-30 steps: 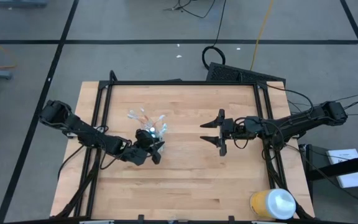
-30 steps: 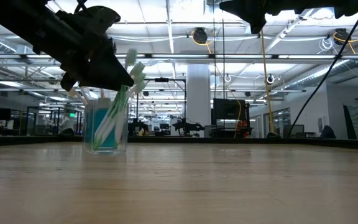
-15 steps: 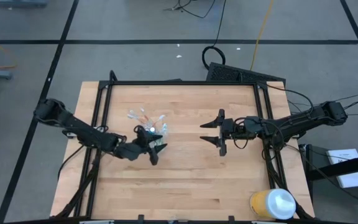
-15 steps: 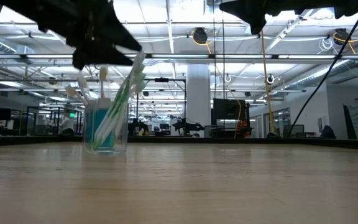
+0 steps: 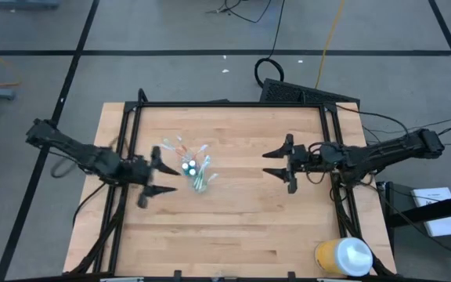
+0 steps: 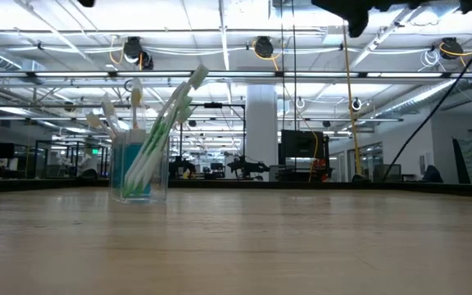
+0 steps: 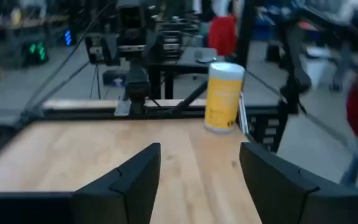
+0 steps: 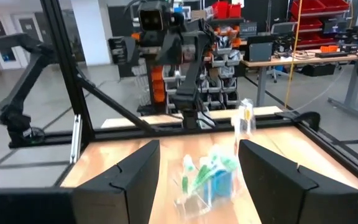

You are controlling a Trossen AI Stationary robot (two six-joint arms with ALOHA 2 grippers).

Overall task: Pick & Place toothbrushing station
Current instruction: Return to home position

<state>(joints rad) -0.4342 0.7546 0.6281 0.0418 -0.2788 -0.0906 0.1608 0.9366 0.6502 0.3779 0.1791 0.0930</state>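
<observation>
The small clear plastic cup (image 5: 193,168) stands upright on its base on the wooden table, left of the middle. It holds several green, orange and white toothbrushes (image 6: 164,124) leaning on its rim, with blue tubes (image 6: 133,168) inside. It also shows in the right wrist view (image 8: 211,175). My left gripper (image 5: 156,178) is open and empty, just left of the cup. My right gripper (image 5: 279,165) is open and empty, right of the middle, its fingers pointing at the cup.
A big yellow white-lidded container (image 5: 343,257) stands at the table's near right corner; it also shows in the left wrist view (image 7: 223,95). A black metal frame (image 5: 225,104) runs around the table. Bare wood lies between the cup and my right gripper.
My left gripper has let go of a toothbrush in the cup, risen and drawn back toward the table's left edge. The cup stays upright where it stood. My right gripper has drawn a little toward the table's right edge.
</observation>
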